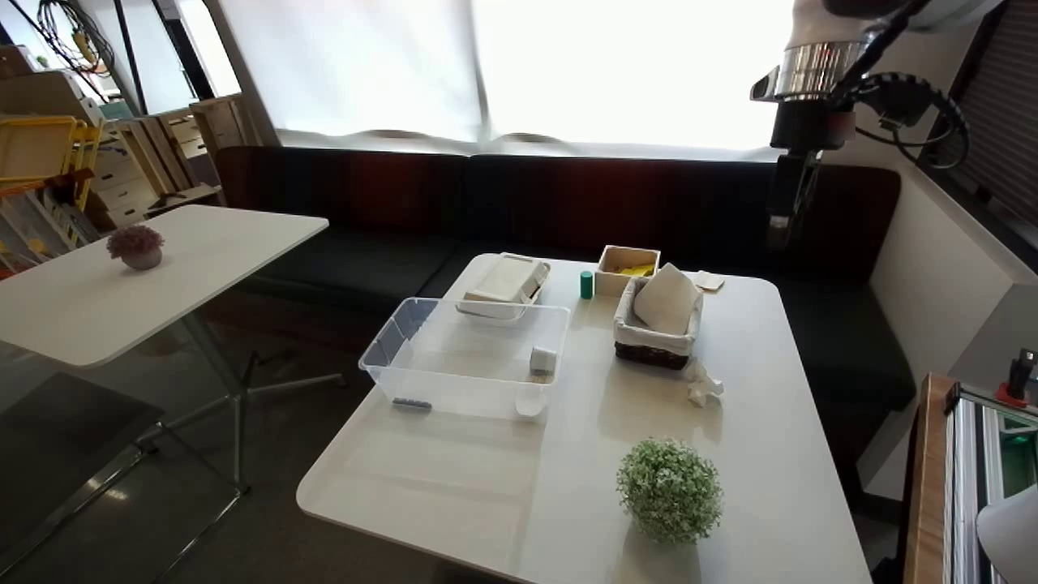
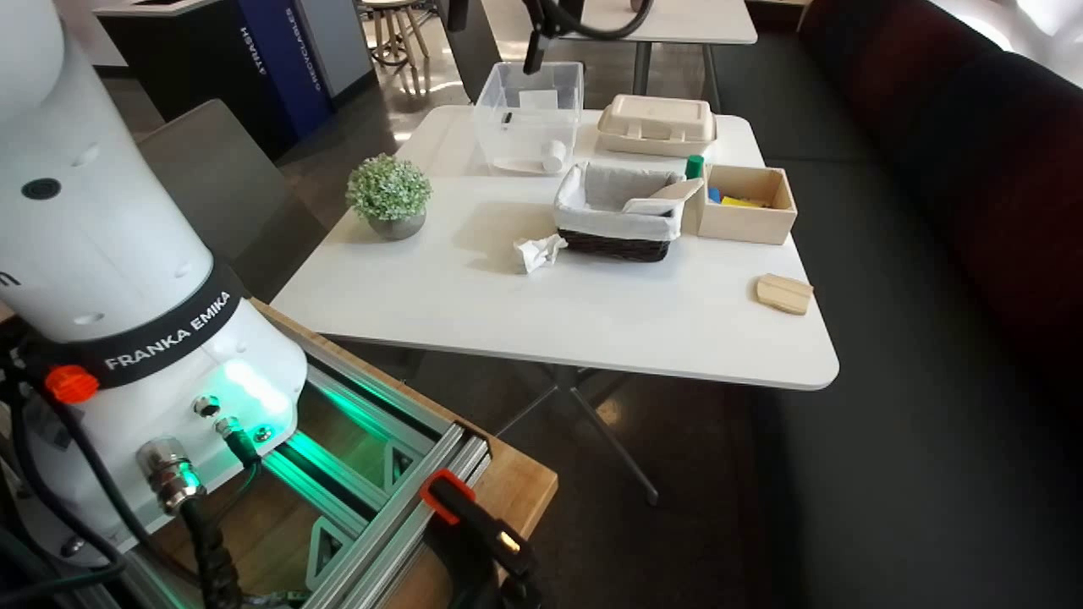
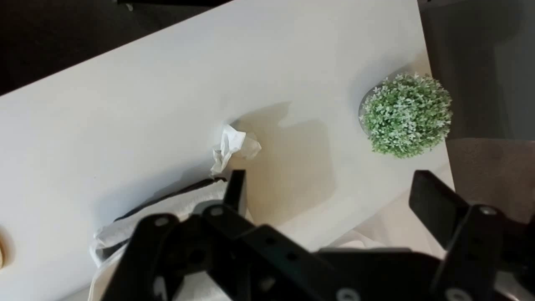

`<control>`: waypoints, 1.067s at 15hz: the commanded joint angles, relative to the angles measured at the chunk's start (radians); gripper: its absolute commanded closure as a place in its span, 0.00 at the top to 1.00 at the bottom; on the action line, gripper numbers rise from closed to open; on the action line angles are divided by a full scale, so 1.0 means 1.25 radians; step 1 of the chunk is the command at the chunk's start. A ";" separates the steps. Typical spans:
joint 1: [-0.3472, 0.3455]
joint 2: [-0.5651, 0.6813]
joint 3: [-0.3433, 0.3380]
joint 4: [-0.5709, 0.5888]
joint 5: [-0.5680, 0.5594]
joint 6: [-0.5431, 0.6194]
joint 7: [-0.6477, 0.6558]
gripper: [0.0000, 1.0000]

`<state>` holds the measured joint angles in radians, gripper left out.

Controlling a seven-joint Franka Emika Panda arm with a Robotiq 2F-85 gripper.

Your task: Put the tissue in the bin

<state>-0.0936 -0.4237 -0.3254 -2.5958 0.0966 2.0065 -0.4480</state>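
The tissue [image 1: 704,385] is a crumpled white scrap on the white table, beside the lined basket's end. It also shows in an exterior view [image 2: 539,252] and in the wrist view [image 3: 234,144]. A clear plastic bin [image 1: 454,385] stands on the table with a white cup inside; it shows in an exterior view too [image 2: 568,93]. My gripper [image 3: 330,179] is open with nothing between its fingers. In an exterior view the gripper [image 1: 780,231] hangs well above the table. In the wrist view the tissue lies just beyond the left fingertip, apart from it.
A cloth-lined wicker basket [image 2: 609,245] holds a flat beige piece. A potted green plant [image 1: 670,491] stands near the table edge. A wooden box [image 2: 749,220], green cylinder [image 1: 585,284], takeout container [image 2: 656,127] and wooden piece [image 2: 784,293] are around. A trash station [image 2: 203,76] stands beyond.
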 commanded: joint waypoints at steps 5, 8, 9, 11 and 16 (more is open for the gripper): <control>-0.037 0.042 0.011 -0.056 0.008 0.067 0.022 1.00; -0.038 0.043 0.011 -0.056 0.009 0.067 0.025 1.00; -0.036 0.051 0.010 -0.053 0.012 0.068 0.021 1.00; -0.034 0.064 0.018 -0.064 0.016 0.121 0.041 1.00; -0.039 0.131 0.064 -0.117 -0.018 0.271 0.147 1.00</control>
<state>-0.1292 -0.3218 -0.2918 -2.6942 0.0989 2.2322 -0.3461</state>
